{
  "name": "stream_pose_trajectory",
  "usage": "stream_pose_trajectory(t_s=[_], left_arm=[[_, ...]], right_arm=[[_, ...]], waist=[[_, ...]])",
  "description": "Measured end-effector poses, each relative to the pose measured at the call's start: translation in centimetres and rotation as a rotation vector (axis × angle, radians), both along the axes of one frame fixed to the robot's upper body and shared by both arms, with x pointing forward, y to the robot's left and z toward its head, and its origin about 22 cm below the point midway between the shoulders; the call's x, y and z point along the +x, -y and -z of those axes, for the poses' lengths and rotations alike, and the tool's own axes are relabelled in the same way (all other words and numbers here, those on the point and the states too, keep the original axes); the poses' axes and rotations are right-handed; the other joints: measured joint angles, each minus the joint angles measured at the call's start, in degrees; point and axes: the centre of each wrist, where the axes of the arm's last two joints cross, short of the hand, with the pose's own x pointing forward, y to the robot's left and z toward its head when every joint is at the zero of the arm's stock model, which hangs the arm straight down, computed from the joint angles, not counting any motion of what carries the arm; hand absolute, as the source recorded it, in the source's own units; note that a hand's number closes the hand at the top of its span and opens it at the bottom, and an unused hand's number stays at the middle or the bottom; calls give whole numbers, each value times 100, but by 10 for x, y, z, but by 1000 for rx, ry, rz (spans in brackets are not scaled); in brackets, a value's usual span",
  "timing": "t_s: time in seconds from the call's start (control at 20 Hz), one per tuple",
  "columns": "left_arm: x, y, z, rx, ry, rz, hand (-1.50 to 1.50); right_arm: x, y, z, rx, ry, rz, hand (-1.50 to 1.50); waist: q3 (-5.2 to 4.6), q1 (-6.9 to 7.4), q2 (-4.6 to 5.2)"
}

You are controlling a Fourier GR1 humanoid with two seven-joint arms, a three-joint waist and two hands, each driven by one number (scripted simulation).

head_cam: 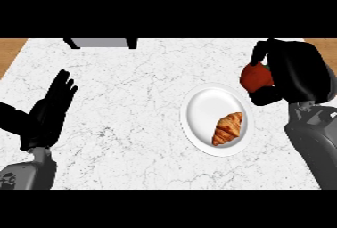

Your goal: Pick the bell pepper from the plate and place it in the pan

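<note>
- Left hand (pixel 47 113) parked at the left side of the marble counter (pixel 132 102), fingers straight and up, holding nothing. Just resting, no part in the job as far as can be told.
- Up and to the right of that hand, at the far edge of the counter: a grey object with dark ends (pixel 100 42), mostly cut off. Could be part of the pan, could be something else, honestly can't tell. No clear pan anywhere else in view.
- Further right, between the two hands but much closer to the right one: white plate (pixel 201 104), only a croissant (pixel 228 128) left on it, sitting on the side nearest the right forearm.
- Right hand (pixel 293 73) just up and right of the plate, fingers and thumb curled round the red bell pepper (pixel 255 76). Pepper pokes out on the hand's left side, off the plate's rim and apparently clear of it.
- Progress check: pick looks done, since the pepper is off the plate and in the grip. Placing not yet done.
- Still left, by my guess: carry to wherever the pan is, lower in, let go. If that grey thing is the pan, a fair trip leftward from the right hand.
</note>
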Motion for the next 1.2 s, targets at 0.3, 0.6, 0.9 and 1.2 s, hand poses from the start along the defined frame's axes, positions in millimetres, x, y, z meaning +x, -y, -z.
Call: stream_pose_trajectory(t_s=[0.3, 0.6, 0.9, 1.2], left_arm=[[0, -1, 0, 4, 1, 8, 0], [4, -1, -1, -1, 4, 15, 0], [6, 3, 2, -2, 9, 24, 0], [4, 8, 2, -6, 14, 35, 0]], right_arm=[[20, 52, -9, 68, 49, 92, 150], [43, 122, -5, 124, 87, 162, 150], [59, 188, 13, 184, 120, 204, 150], [64, 233, 44, 216, 104, 180, 150]], waist=[[3, 18, 14], [4, 54, 33], [8, 103, 53], [14, 191, 84]])
